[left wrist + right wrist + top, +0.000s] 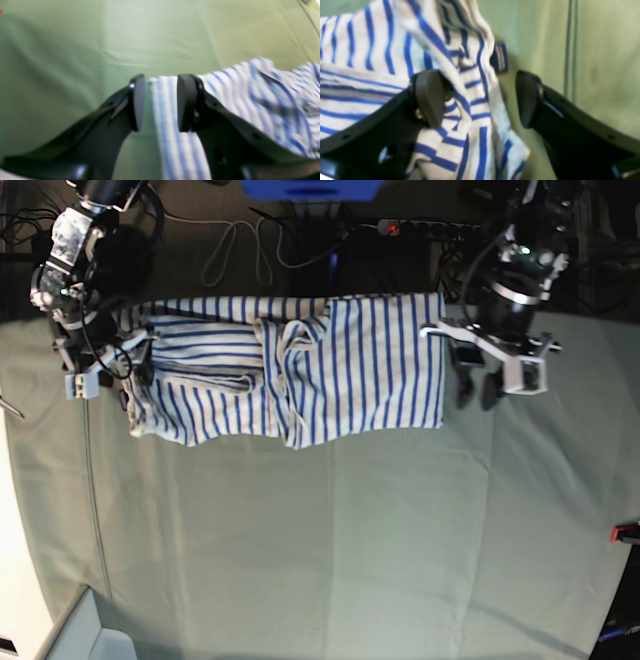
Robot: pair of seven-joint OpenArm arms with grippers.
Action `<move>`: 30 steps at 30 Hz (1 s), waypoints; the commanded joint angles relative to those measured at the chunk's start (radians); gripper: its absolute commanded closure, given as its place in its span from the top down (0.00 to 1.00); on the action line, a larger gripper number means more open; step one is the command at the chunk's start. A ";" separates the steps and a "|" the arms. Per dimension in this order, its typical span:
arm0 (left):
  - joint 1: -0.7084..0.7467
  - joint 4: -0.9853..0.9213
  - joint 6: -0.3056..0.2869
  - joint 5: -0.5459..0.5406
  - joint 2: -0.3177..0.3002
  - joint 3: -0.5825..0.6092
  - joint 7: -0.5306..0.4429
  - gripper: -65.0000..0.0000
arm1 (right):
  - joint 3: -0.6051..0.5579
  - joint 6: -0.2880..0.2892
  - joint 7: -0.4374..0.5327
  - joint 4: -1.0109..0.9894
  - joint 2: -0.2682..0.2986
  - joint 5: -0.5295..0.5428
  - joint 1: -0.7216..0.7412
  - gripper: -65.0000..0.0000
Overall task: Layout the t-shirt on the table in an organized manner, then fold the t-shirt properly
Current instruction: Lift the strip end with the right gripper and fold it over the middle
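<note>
**Spreading the shirt before the fold**

At the base view's left, the right gripper (112, 370) stands released over the t-shirt (300, 370), its hem bunched between spread jaws. The shirt lies stretched along the table's (330, 550) far edge. The left gripper (478, 392) hovers released at the opposite edge. Both should pinch corners and pull evenly outward, smoothing the bunched middle.

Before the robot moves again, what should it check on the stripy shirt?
1. Left gripper jaws clear of the t-shirt edge: ok, not shut.
2. Right gripper open: ok, cloth between its jaws.
3. T-shirt fully on the table: cannot tell, top edge sits at the far rim.
4. T-shirt flat: not ok, bunched in the middle and near the right gripper.
5. Dark tag visible: ok.
</note>
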 commanded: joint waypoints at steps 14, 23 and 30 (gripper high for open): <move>0.010 0.013 -0.006 0.003 0.077 -0.230 -0.023 0.32 | -0.027 -0.001 0.021 -0.022 -0.015 0.016 -0.008 0.49; 0.009 0.009 -0.007 0.003 0.167 -0.439 -0.020 0.32 | -0.088 -0.001 0.021 0.096 -0.029 0.017 -0.060 0.00; 0.010 -0.047 -0.007 0.003 0.167 -0.499 -0.019 0.32 | -0.140 -0.001 0.021 0.343 -0.117 0.017 -0.127 0.00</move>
